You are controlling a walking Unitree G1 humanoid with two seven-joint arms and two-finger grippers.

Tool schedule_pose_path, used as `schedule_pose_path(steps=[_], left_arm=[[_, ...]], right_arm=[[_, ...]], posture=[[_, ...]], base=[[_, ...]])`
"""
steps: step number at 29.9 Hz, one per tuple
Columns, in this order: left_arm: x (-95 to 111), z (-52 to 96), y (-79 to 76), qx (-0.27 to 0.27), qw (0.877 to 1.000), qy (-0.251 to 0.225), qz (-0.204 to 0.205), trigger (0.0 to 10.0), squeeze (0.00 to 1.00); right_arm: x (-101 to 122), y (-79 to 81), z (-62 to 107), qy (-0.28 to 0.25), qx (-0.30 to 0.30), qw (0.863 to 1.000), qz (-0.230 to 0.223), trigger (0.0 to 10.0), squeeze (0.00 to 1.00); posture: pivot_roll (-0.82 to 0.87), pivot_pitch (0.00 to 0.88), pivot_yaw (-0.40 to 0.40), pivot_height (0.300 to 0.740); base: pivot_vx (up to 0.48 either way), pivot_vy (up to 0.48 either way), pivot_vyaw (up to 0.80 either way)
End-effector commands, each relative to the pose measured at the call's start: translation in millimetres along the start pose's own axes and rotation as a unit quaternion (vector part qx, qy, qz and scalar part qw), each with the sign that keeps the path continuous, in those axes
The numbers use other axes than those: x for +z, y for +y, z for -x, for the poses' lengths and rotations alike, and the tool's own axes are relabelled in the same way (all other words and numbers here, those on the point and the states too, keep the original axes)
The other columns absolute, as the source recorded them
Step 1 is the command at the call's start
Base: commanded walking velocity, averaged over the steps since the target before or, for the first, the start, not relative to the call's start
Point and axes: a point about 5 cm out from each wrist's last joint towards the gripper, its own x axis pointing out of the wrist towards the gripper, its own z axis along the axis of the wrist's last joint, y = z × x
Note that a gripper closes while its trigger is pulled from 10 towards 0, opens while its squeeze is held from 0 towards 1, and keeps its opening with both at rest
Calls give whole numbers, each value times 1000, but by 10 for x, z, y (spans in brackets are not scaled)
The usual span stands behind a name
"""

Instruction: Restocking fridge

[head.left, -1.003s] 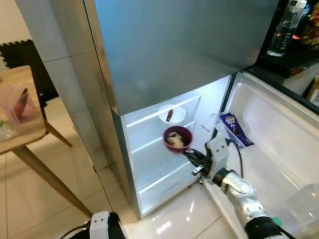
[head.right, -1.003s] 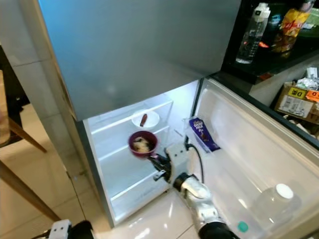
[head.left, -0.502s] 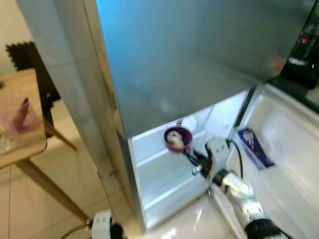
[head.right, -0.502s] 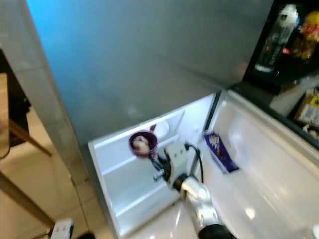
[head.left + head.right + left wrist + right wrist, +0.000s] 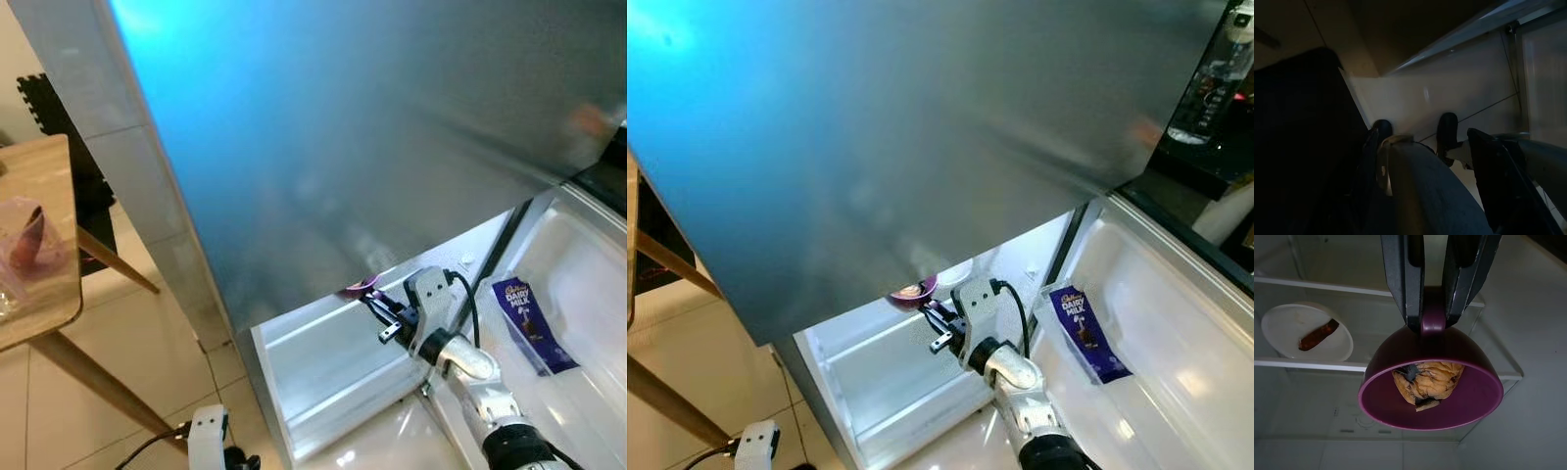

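Right pincer (image 5: 1432, 308), clamped on the cup (image 5: 1432, 382) handle, has pushed deeper into the fridge (image 5: 921, 392), nearly shelved.

Right arm (image 5: 470, 367) stretched forward, silver forearm angled, wrist level. Right gripper (image 5: 1432, 316) pointing ahead, two black fingers (image 5: 1403, 284) clamped on handle of purple cup (image 5: 1430, 382). Left arm low at side, left gripper (image 5: 1415, 132) hanging in shade, fingers parted.
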Motion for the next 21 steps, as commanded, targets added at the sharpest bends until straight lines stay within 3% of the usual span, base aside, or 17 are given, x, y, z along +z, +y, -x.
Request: schedule_pose_path(steps=[1, 8, 21], left_arm=[[-71, 15, 10, 0, 1000, 15, 1, 10000, 0], [-94, 17, 6, 2, 1000, 17, 3, 10000, 0], [-101, 22, 30, 17, 1000, 19, 4, 10000, 0]], right_arm=[[27, -4, 3, -8, 1, 1000, 6, 10000, 0], [3, 15, 15, -2, 11, 1000, 9, 10000, 0], [-126, 213, 100, 29, 100, 995, 9, 10000, 0]], posture=[[-42, 9, 17, 740], [-42, 9, 17, 740], [-46, 12, 16, 740]], base=[[0, -461, 0], [0, -451, 0], [0, 0, 0]])
